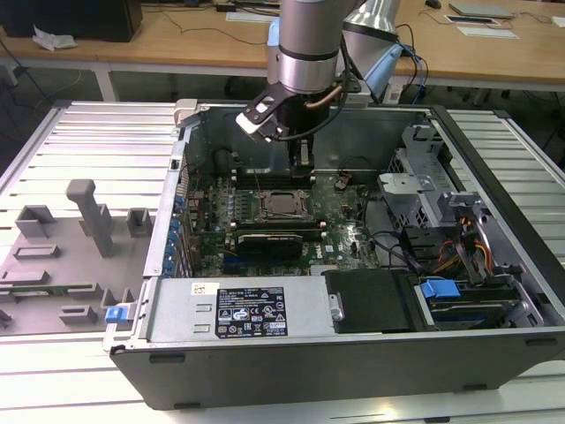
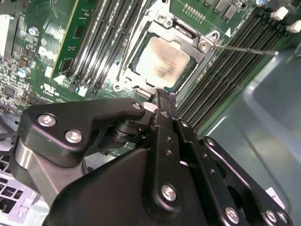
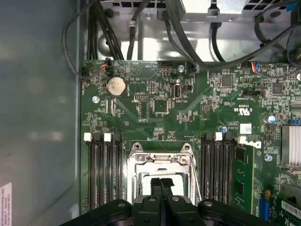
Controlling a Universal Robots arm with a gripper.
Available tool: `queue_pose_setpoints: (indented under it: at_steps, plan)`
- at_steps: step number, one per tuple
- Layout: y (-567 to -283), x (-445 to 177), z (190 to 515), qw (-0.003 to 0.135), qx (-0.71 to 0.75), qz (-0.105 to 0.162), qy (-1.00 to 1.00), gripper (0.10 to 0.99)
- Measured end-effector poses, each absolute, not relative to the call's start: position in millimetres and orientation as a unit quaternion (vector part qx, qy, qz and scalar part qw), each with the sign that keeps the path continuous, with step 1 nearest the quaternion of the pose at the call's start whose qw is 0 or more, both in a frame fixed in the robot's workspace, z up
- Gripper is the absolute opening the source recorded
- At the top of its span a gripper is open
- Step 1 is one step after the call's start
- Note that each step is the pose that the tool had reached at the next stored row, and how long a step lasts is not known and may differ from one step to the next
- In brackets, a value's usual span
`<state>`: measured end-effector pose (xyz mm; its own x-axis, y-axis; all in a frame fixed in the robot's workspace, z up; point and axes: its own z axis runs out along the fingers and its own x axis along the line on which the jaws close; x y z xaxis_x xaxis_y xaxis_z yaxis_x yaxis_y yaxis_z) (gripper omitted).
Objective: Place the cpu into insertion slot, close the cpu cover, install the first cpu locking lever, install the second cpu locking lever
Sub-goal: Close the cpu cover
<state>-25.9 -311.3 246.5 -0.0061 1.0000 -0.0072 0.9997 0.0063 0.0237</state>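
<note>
The cpu [image 2: 162,63], a dull silver square, lies in the insertion slot [image 1: 287,205] amid the green board. The cpu cover [image 2: 203,44], a silver frame, lies flat around the chip; in the first wrist view the cover [image 3: 160,159] frames the cpu [image 3: 178,182]. A thin locking lever [image 2: 244,48] sticks out sideways from the socket corner, and a lever wire [image 3: 194,176] runs along the cover's side. My gripper [image 1: 300,159] hangs just above the socket's far edge, fingers pressed together and holding nothing. Its tips [image 3: 161,183] point at the cover, also seen in the second wrist view [image 2: 161,95].
The open computer case [image 1: 353,371] walls in the board. Long black memory slots [image 3: 101,169] flank the socket on both sides. A black card [image 1: 274,238] lies nearer the power supply [image 1: 238,309]. Cables [image 3: 141,28] and a drive cage [image 1: 424,185] crowd the exterior view's right.
</note>
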Motion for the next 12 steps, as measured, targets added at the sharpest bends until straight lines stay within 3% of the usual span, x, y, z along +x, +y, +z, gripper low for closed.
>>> queue_pose_setpoints:
  at_steps: [12]
  plan:
    - [-316.5,-36.3,239.3,0.011,0.705,0.006,0.709,0.106]
